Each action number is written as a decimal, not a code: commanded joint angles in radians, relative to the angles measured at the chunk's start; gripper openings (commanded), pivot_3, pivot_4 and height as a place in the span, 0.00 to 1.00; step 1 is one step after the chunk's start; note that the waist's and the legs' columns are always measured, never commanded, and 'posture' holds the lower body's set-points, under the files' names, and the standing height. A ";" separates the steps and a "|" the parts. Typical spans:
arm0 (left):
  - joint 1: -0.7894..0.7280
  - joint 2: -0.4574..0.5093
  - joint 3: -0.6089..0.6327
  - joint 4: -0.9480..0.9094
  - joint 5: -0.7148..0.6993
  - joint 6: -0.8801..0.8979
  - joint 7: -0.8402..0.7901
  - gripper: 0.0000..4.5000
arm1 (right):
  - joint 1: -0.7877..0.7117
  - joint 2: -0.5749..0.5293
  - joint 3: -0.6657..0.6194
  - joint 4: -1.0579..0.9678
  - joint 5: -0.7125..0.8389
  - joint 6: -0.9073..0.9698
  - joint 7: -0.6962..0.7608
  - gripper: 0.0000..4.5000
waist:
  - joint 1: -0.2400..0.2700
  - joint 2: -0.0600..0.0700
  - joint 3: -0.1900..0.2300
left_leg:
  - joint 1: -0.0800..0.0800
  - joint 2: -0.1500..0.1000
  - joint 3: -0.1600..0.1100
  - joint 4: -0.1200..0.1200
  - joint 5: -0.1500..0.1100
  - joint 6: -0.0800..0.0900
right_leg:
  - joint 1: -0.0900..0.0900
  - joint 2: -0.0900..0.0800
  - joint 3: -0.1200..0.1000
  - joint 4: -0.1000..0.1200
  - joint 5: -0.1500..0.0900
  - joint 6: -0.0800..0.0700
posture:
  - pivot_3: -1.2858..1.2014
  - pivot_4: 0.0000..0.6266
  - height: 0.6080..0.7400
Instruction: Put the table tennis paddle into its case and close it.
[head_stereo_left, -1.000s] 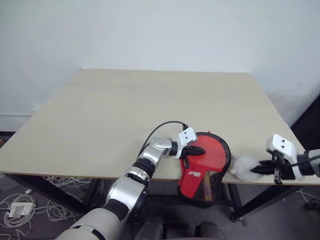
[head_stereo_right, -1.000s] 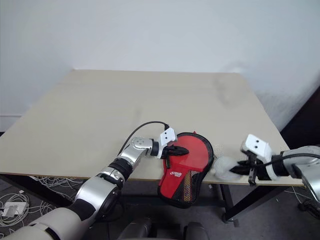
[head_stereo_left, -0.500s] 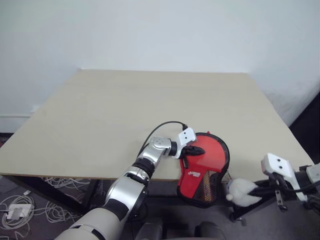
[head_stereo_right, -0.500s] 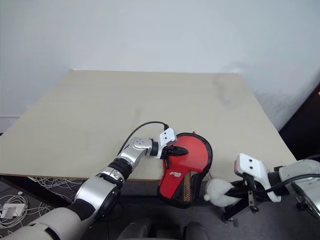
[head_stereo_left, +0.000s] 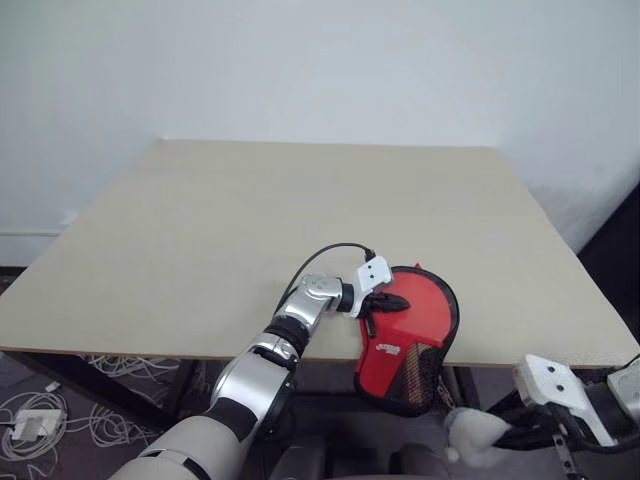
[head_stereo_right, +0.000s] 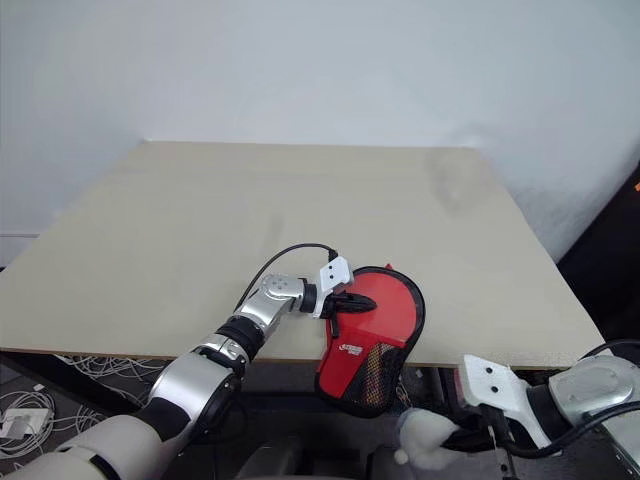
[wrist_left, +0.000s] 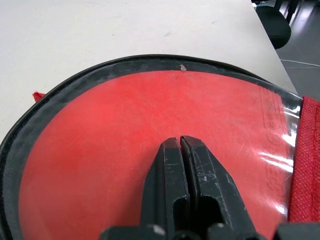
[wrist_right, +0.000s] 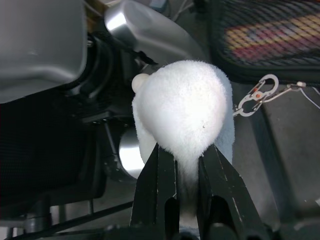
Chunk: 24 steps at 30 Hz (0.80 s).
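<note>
At the near right edge of the table (head_stereo_left: 200, 240), the red case (head_stereo_left: 410, 330) lies with its narrow mesh end hanging over the rim, and the left tool (head_stereo_left: 385, 302) presses on it with fingers fully shut, holding nothing, apparently to pin it flat. Below the table's edge the right tool (wrist_right: 186, 165) pinches a white fluffy pompom (wrist_right: 182, 107) that seems tied to the zipper. I cannot see the paddle; it is probably inside.
</note>
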<state>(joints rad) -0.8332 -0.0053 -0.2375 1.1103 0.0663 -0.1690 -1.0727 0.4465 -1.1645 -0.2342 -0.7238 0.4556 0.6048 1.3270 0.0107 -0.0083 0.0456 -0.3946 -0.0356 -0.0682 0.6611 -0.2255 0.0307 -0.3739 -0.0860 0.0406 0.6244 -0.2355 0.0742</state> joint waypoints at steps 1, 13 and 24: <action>0.014 0.011 -0.024 0.033 0.036 0.021 -0.006 0.00 | 0.011 -0.013 -0.028 -0.056 0.036 -0.017 0.030 0.01 | 0.000 0.000 0.000 | 0.000 0.000 0.000 0.000 0.000 0.000 | 0.000 0.000 0.000 0.000 0.000 0.000 | 0.52 0.00 0.99; 0.006 0.015 -0.020 0.040 0.035 0.027 -0.002 0.00 | -0.053 -0.024 -0.011 -0.231 0.113 -0.007 0.011 0.01 | 0.000 -0.002 0.000 | 0.000 0.002 0.000 0.000 0.000 0.000 | 0.000 0.000 0.000 0.000 0.000 0.000 | 0.52 0.00 0.99; 0.004 0.018 -0.018 0.041 0.034 0.028 0.002 0.00 | -0.034 -0.031 0.028 -0.209 0.057 -0.057 0.009 0.01 | 0.000 -0.004 0.000 | 0.000 0.005 0.000 0.000 0.000 0.000 | 0.000 0.000 0.000 -0.001 0.000 -0.001 | 0.52 0.00 0.99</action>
<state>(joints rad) -0.8367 0.0033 -0.2366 1.1148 0.0662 -0.1669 -1.0778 0.4209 -1.1872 -0.2159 -0.9242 0.5055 0.5737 1.3230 0.0110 -0.0120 0.0456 -0.3945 -0.0302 -0.0680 0.6612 -0.2260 0.0303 -0.3739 -0.0863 0.0404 0.6236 -0.2360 0.0737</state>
